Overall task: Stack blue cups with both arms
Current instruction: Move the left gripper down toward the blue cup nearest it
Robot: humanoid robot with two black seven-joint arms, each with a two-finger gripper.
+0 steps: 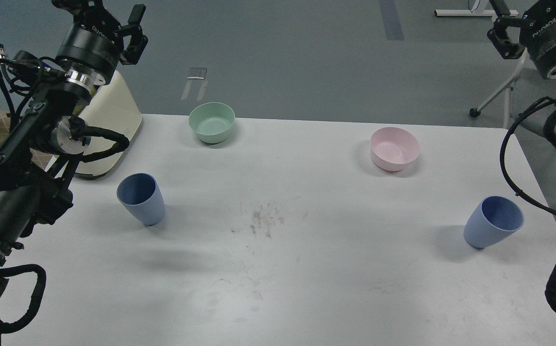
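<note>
Blue cups stood upright, mouths up, well apart on your white table (306,269): one near-left (142,198), one near-right (493,221). Between them, farther back, sat a mint bowl (212,122) and pink bowl (395,148). Your left gripper (131,29) hung raised, fingers parted; your right gripper (501,29) was raised and open too.

White lettering runs along the black wrist housing of the right arm (549,36), just behind the right gripper (501,21); it appears upside down and reads roughly "ROBOTIQ", though the letters are small. A similar white mark sits on the wrist housing of the left arm (90,45), behind the left gripper (131,24), too small to read.
</note>
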